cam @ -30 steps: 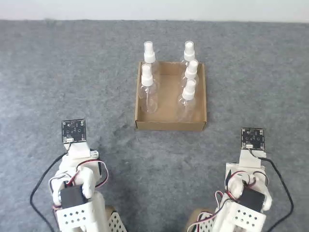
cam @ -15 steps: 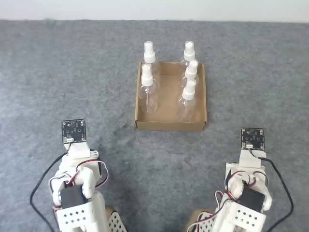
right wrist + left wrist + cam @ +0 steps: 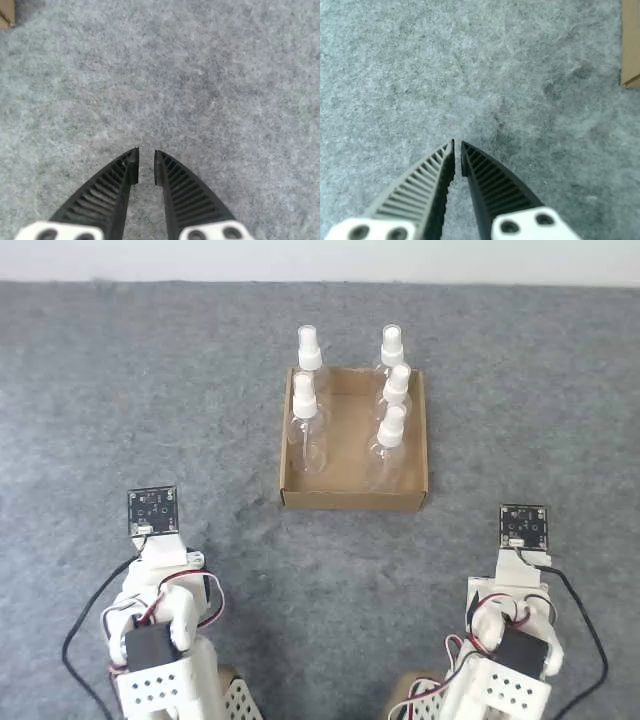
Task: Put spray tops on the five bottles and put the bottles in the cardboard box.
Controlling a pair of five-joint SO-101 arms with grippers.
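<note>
Left wrist view: left tool is empty, its ribbed fingers pinched together, tips all but touching, over fuzzy grey felt. Right tool is much the same: black, ribbed, tapering to points, near-together w/ just a sliver of gap and nothing held.

Both arms sit at the near edge of the bench, well apart from the goods.

Further out, mid-bench, there's the cardboard box: shallow, squarish, open-topped, plain brown walls. The five bottles are clear plastic, round-bodied and upright, each w/ a white spray top on. Three stand plainly inside the box. The back two are prob. inside too, but their tops show past the far wall, so can't be sure.

My read is that capping's done, 5 of 5, and boxing is done or v. nearly. At most the back pair need a check.
</note>
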